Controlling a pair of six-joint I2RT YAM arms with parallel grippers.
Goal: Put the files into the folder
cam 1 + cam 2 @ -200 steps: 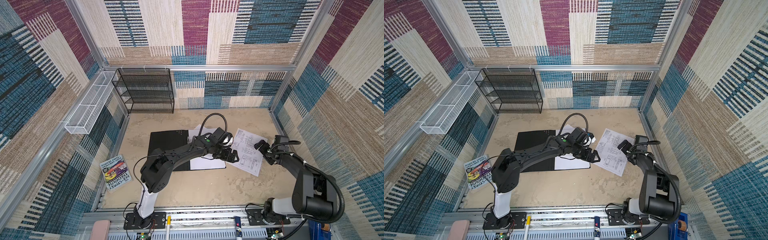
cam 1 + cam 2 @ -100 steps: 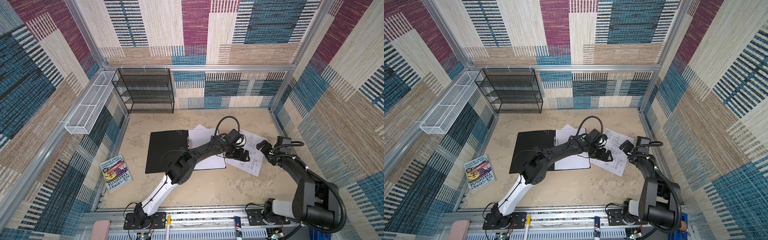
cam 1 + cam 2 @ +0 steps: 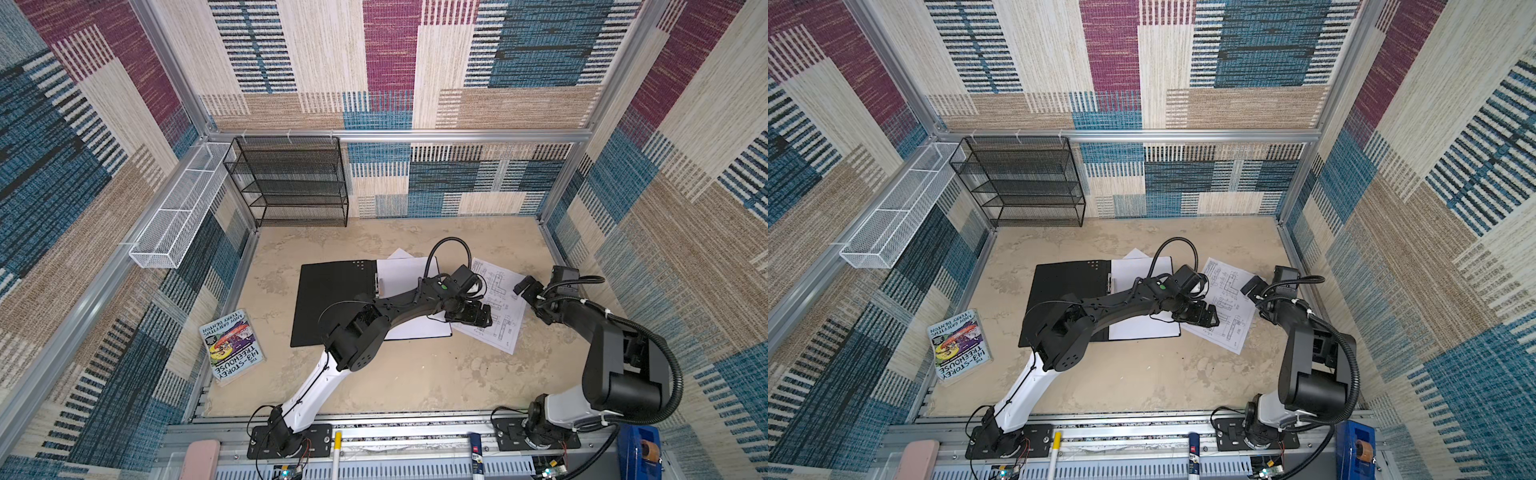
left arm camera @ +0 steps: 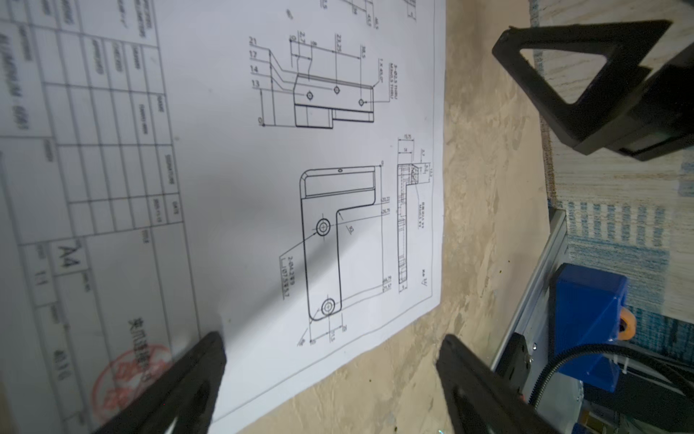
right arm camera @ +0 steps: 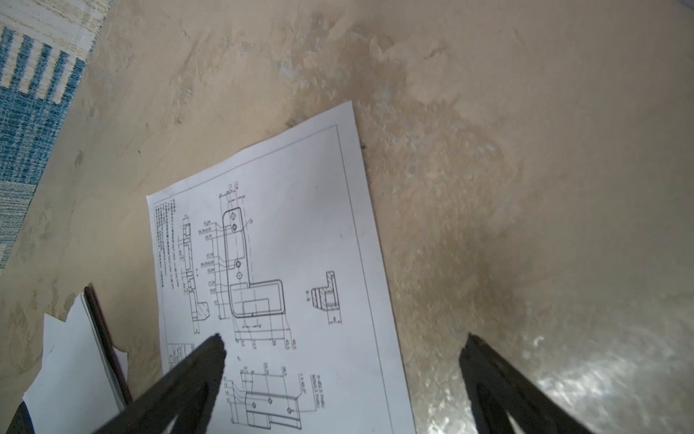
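Open folder (image 3: 332,303): flat at table (image 3: 374,386) centre, black inside up, metal clip (image 3: 377,282) on spine. On right half: blank white sheets (image 3: 405,276), stacked, one corner past far edge. Just right of folder: printed drawing sheet (image 3: 505,316), face up, flat on table, askew, outside folder.

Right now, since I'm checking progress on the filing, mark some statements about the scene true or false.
1. The folder lies open, black side up. True.
2. The left gripper is shut on the drawing sheet. False: it is open above the sheet, holding nothing.
3. The drawing sheet lies inside the folder. False: it lies on the table beside it.
4. The right gripper is open. True.
5. The book sits on the shelf. False: it lies on the table.
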